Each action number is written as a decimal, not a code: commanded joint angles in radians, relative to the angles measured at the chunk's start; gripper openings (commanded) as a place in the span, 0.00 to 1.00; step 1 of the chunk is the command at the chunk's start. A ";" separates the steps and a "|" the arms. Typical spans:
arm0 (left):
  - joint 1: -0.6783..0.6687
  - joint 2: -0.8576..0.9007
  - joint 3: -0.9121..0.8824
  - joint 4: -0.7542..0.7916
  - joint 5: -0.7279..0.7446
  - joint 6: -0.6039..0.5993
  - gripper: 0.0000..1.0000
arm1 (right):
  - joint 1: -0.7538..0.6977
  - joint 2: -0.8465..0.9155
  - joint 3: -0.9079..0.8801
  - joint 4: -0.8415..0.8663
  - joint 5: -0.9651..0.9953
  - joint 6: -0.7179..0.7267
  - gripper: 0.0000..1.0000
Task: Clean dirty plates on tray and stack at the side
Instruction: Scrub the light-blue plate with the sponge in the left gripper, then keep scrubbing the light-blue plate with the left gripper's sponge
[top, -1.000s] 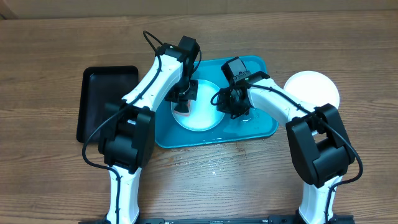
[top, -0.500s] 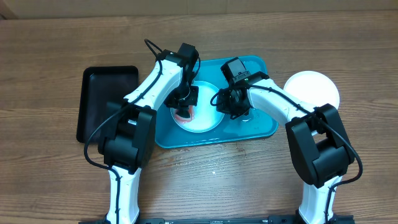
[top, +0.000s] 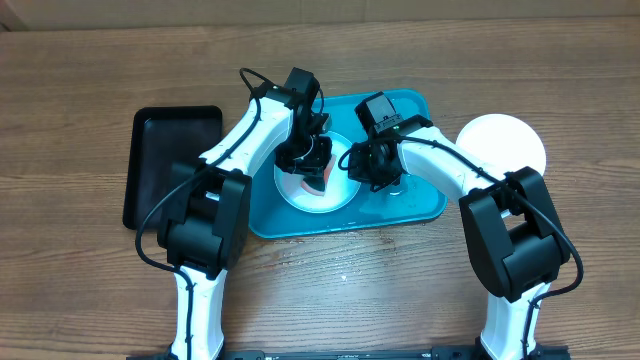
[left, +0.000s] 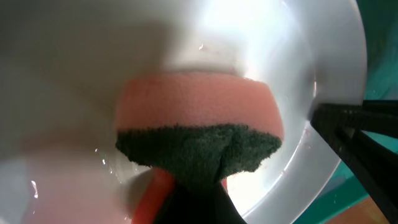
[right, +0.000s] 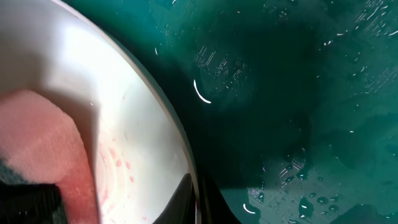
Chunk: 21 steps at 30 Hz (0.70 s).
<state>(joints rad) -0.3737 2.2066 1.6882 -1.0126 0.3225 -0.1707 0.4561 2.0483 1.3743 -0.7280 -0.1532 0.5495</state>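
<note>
Left gripper (top: 312, 165) jaws clamped on sponge (left: 199, 106), pressed onto plate (top: 298, 195) at tray (top: 425, 205) centre, right gripper (top: 350, 162) jaws clamped on plate's rim

My left arm (top: 238, 138) and right arm (top: 447, 165) show white rounded shells between boxy black joint blocks (top: 205, 220). A thin black cable (top: 243, 78) loops off the left one; the wrist heads look black too, I think.

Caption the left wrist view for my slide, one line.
Pink-and-green sponge pressed onto the wet pale plate in the teal tray.
</note>
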 joint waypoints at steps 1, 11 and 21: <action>-0.012 -0.003 -0.012 0.023 -0.116 -0.078 0.04 | 0.016 0.042 -0.045 -0.017 0.021 0.005 0.04; -0.012 -0.003 -0.012 -0.011 -0.595 -0.253 0.04 | 0.016 0.042 -0.045 -0.016 0.021 0.005 0.04; -0.013 -0.003 -0.005 -0.076 -0.471 -0.151 0.04 | 0.016 0.042 -0.045 -0.014 0.021 0.005 0.04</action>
<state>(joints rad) -0.4034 2.1990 1.6882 -1.0588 -0.1635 -0.3824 0.4664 2.0487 1.3731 -0.7216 -0.1768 0.5575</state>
